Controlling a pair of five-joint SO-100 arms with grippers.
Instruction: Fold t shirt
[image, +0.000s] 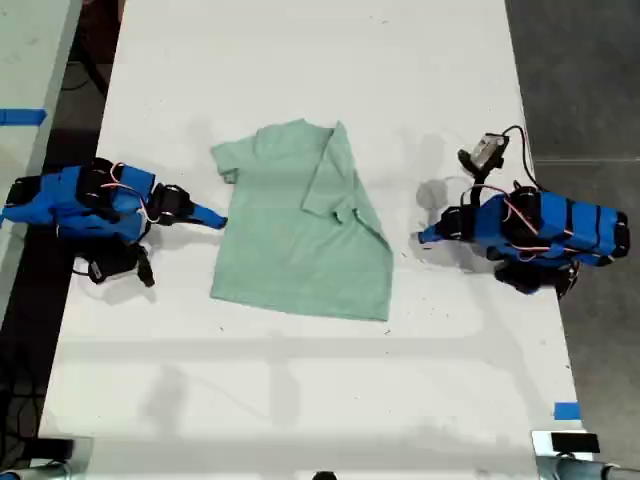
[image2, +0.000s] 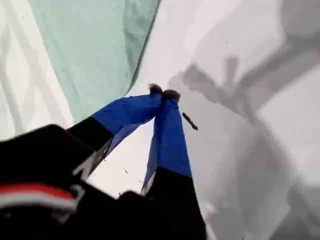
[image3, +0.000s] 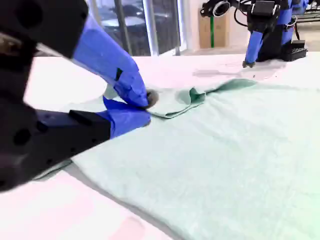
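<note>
My second gripper (image3: 146, 107) sits right at the near edge of the plain pale mint-green cloth t-shirt (image3: 225, 150), jaws almost meeting; I cannot tell if cloth is pinched. The shirt spreads ahead of it, long axis crosswise. Beyond the far edge, my first gripper (image2: 164, 93) rests pinched together on nothing, over the bare white table (image: 300, 60).

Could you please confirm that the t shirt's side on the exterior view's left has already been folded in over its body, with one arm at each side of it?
Not quite: the folded-in side is on the exterior view's right. The exterior view shows the t shirt with its folded sleeve laid over the body, while the flat sleeve on the left lies spread out. One arm does sit at each side.
</note>
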